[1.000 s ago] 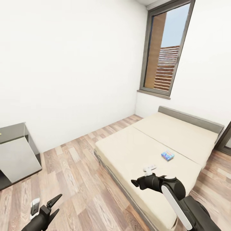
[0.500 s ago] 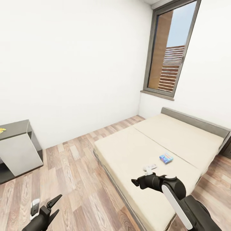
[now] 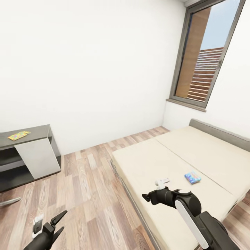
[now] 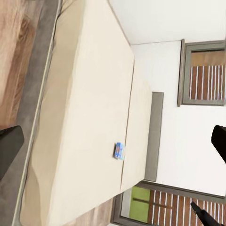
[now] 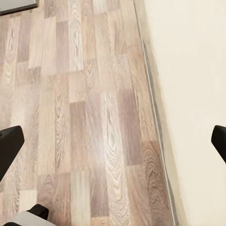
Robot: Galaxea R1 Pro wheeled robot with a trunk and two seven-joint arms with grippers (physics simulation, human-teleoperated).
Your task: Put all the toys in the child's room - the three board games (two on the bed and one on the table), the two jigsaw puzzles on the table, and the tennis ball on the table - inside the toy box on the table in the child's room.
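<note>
The robot looks to be turning left, away from the bed [image 3: 166,166] at lower right, where a blue board game [image 3: 192,177] lies. Left gripper [image 3: 57,222] and right gripper [image 5: 113,141] are both spread and empty. Next: keep turning left.
</note>
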